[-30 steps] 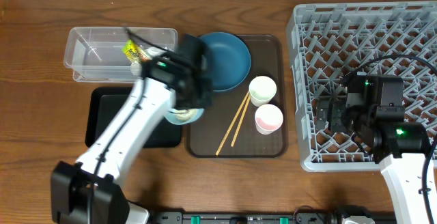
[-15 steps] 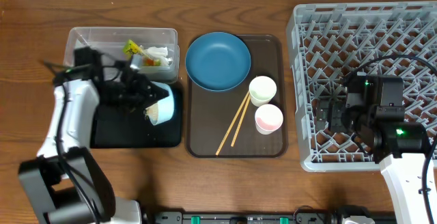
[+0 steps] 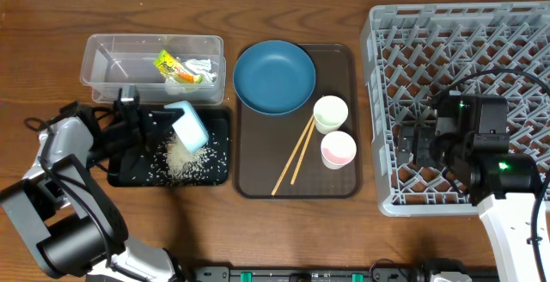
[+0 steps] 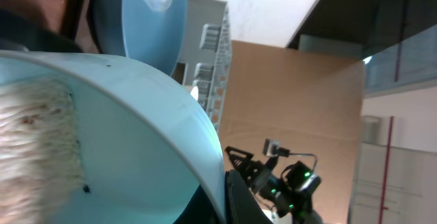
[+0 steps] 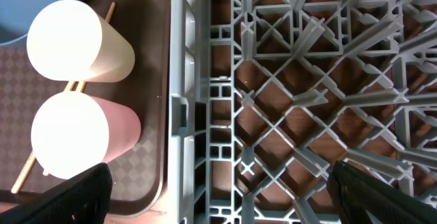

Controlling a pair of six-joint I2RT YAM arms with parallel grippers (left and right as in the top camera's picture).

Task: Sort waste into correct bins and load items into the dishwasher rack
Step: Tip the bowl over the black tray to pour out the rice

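Note:
My left gripper point(image 3: 161, 129) is shut on the rim of the white-and-pale-blue bowl point(image 3: 189, 125), tipped on its side over the black tray point(image 3: 129, 175). White rice scraps point(image 3: 185, 157) lie spread on that tray. In the left wrist view the bowl point(image 4: 116, 128) fills the lower left of the frame, with rice point(image 4: 27, 142) stuck inside. The yellow-green wrapper point(image 3: 170, 64) and white tissue point(image 3: 199, 67) lie in the clear tub point(image 3: 107, 58). The blue plate point(image 3: 275, 76), cream cup point(image 3: 330, 113), pink cup point(image 3: 338, 150) and chopsticks point(image 3: 296, 153) sit on the brown tray point(image 3: 344, 58). My right gripper point(image 3: 421, 144) is open and empty above the grey rack point(image 3: 464, 24).
The right wrist view shows the rack's left wall point(image 5: 181, 80), its peg lattice point(image 5: 307, 80), and the cream cup point(image 5: 75, 39) and pink cup point(image 5: 75, 138) just left of it. Bare wood table lies along the front.
My left arm has swung left from the brown tray to the black tray with the bowl. The bowl has tipped over and rice has spilled onto the black tray. The right arm has not moved.

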